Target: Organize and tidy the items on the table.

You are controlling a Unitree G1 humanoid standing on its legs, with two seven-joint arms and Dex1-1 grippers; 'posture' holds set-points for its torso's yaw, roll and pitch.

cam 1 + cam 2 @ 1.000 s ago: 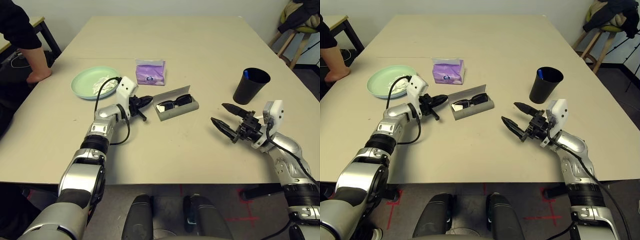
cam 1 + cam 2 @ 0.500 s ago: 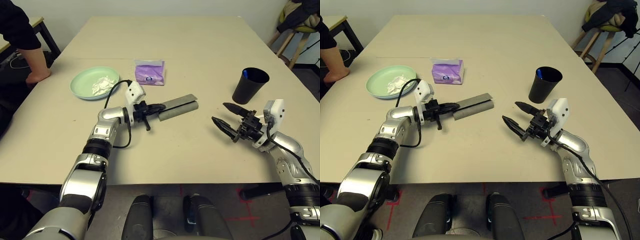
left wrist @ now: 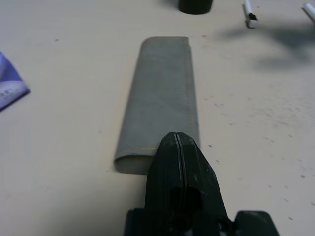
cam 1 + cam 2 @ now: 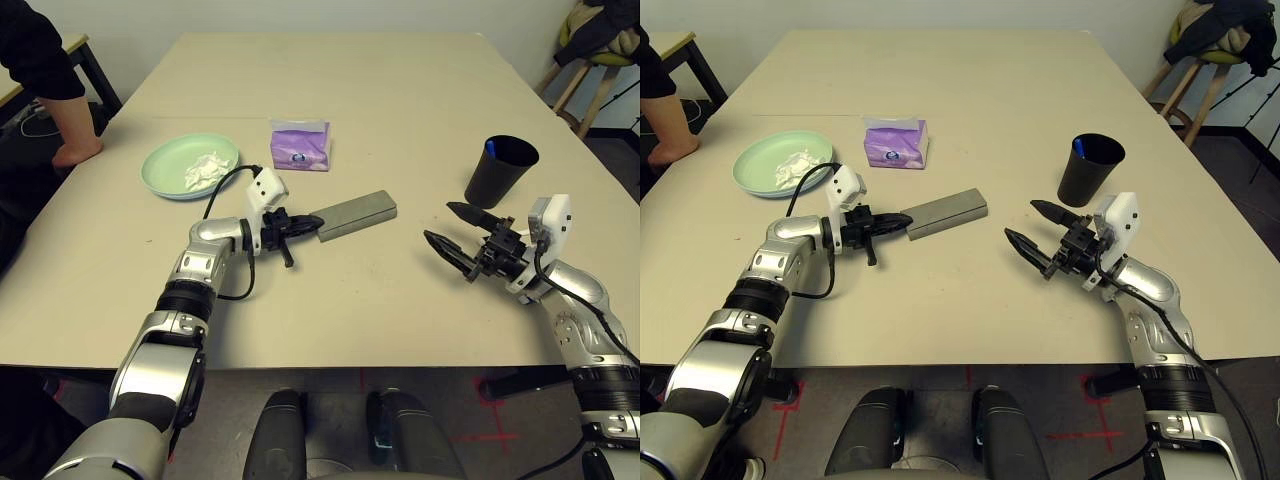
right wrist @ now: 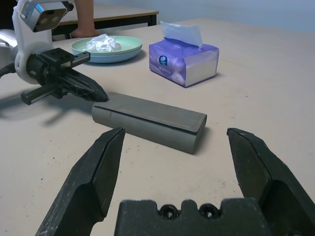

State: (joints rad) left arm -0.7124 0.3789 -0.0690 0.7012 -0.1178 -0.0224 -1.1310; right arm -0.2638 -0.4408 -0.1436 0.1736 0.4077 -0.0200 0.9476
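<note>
Here the purple tissue pack [image 5: 184,62] carries a small round label, unreadable.

I seem to be in an office or lab room. My table [image 4: 420,90] is a big, plain beige meeting table with bare pale walls behind its far edge. Red tape marks [image 4: 1095,434] are stuck on the grey floor under its near edge. Past the far right corner stands a wooden stool [image 4: 592,78] with clothes heaped on it. Off the far left corner stands a second small table [image 4: 670,45] with black legs, and a person's hand rests on the left edge of mine.
</note>
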